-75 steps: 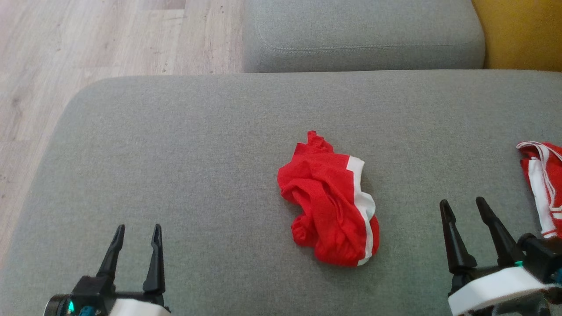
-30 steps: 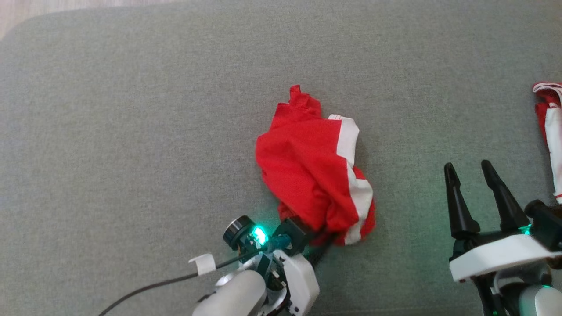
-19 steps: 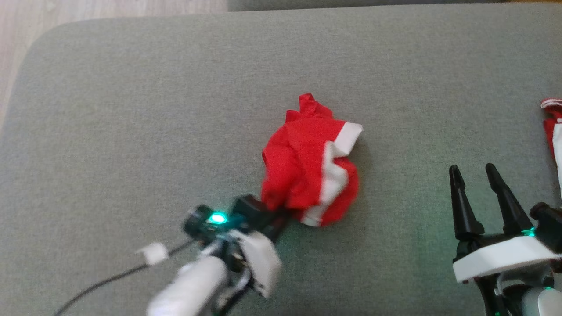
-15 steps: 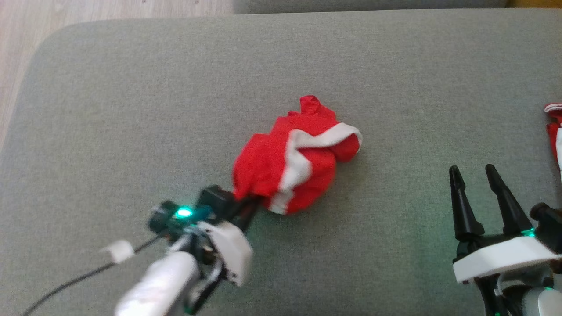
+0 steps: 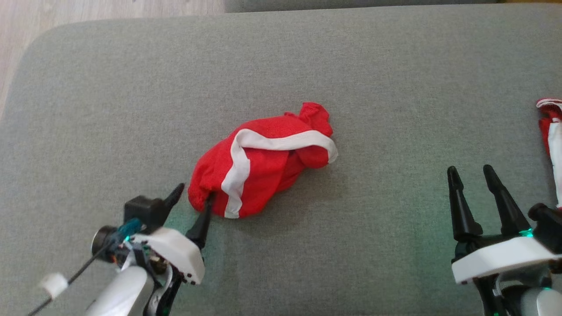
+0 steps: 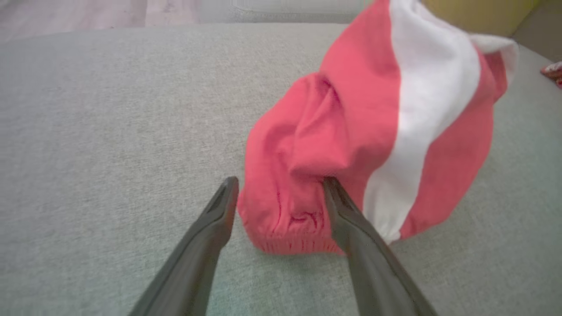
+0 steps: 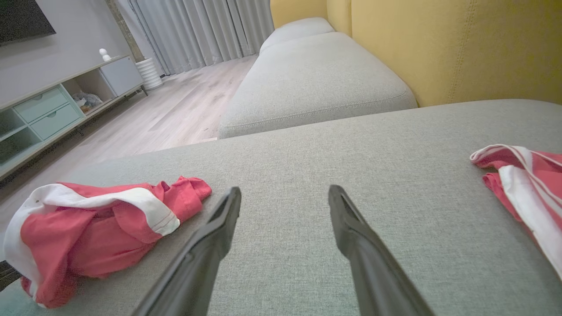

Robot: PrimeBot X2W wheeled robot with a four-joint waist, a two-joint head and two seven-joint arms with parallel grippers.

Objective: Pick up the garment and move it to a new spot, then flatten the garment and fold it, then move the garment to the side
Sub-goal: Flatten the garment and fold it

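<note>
Risk of snag on pull-back: crumpled red, white-striped cloth garment (image 5: 263, 166) on grey fabric couch (image 5: 131, 87), fold over finger of open left gripper (image 5: 195, 194); right gripper (image 5: 469, 170) open.

Red garments with white stripes: two, namely the crumpled garment (image 5: 263, 175) and the second garment (image 5: 552, 131).
End effectors: two, namely the left end effector (image 5: 195, 194) and the right end effector (image 5: 469, 170).
Grey sofa cushions: two, namely the near cushion (image 7: 307, 175) and the far cushion (image 7: 316, 70).
Sideboard (image 7: 48, 109): one.

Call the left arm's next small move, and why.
Probably back the left gripper straight off the red garment: its jaws stand open astride the hem, and the garment lies bunched on the cushion, not yet flattened.
</note>
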